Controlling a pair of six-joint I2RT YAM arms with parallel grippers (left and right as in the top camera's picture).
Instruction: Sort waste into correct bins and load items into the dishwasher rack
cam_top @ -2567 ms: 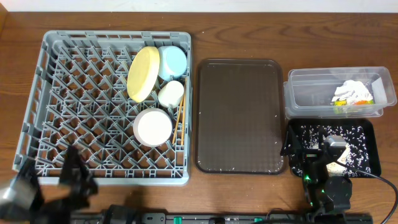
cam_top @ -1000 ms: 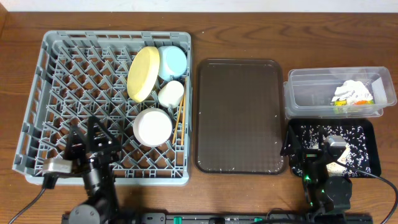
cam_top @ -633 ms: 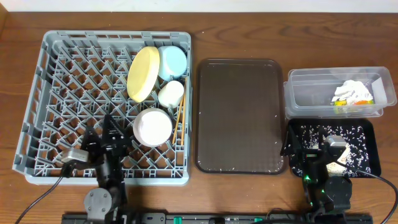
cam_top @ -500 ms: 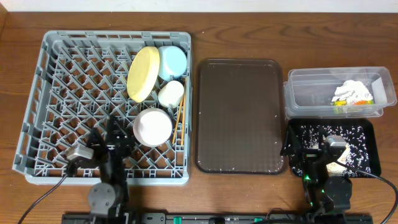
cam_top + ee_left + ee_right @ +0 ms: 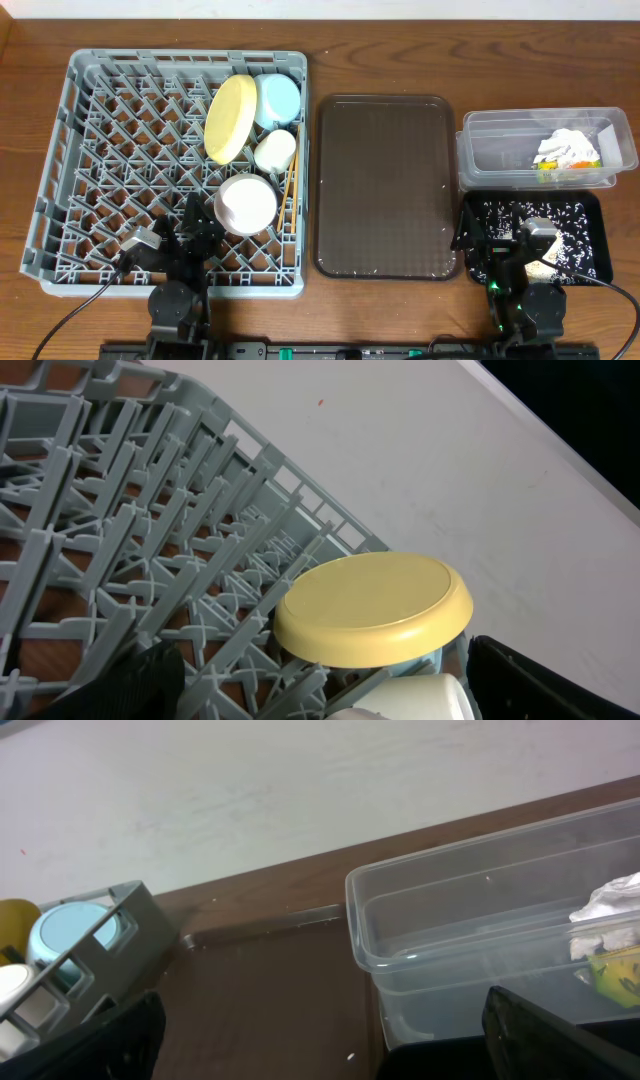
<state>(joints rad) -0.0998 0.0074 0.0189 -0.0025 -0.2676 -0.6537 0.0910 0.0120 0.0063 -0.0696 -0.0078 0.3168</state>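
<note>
The grey dishwasher rack [image 5: 120, 130] holds the yellow plate [image 5: 230, 118] on edge, the light blue bowl [image 5: 278, 100], the white cup [image 5: 275, 150], the white bowl [image 5: 246, 203] and the chopsticks [image 5: 291, 190]. My left gripper [image 5: 198, 228] is open and empty over the rack's front edge, just left of the white bowl. Its wrist view shows the plate [image 5: 375, 608] and cup [image 5: 410, 700] ahead. The clear tub [image 5: 500, 150] holds the white tissue [image 5: 563, 147] and the snack wrapper [image 5: 570, 165]. The black tray [image 5: 604, 240] holds rice grains [image 5: 570, 215]. My right gripper [image 5: 492, 232] is open and empty over the black tray's left part.
The dark brown serving tray [image 5: 385, 185] lies between the rack and the bins, with a few white specks on it. The right wrist view shows the tub [image 5: 480, 920], the tissue [image 5: 610, 910] and the rack's corner [image 5: 120, 920].
My left arm has moved from the table's front left corner to the right and now sits over the rack's front edge beside the white bowl. The right arm has not moved.
</note>
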